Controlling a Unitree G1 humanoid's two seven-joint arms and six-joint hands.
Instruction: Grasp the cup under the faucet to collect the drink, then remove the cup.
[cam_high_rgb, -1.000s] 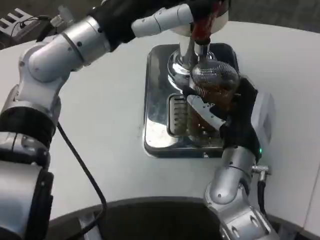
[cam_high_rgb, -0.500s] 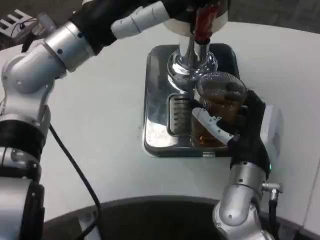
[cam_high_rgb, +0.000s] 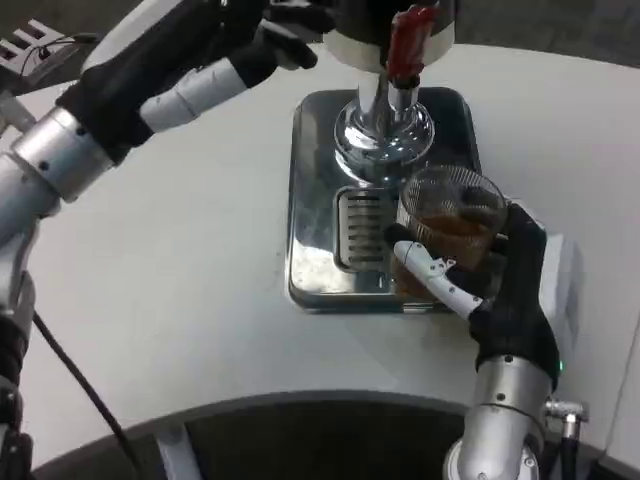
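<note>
the right hand (cam_high_rgb: 505, 290) has its fingers wrapped round the clear cup (cam_high_rgb: 452, 225), which carries a brown drink and is held above the right edge of the steel drip tray (cam_high_rgb: 315, 215), just off to the side of the faucet (cam_high_rgb: 385, 120) rather than under its spout. the step in hand looks like the removal: the cup is filled and needs carrying away from the tray to the bare white desk (cam_high_rgb: 200, 300). to do it well, keep the cup upright and level, since the drink looks fairly high in the cup and a tilt would spill it; stay high enough to clear the tray's raised lip while drawing it sideways, and move slowly so the liquid doesn't slosh. the left hand (cam_high_rgb: 245, 55) is up by the red tap handle (cam_high_rgb: 405, 40), close beside it; i cannot tell whether it grips anything.
</note>
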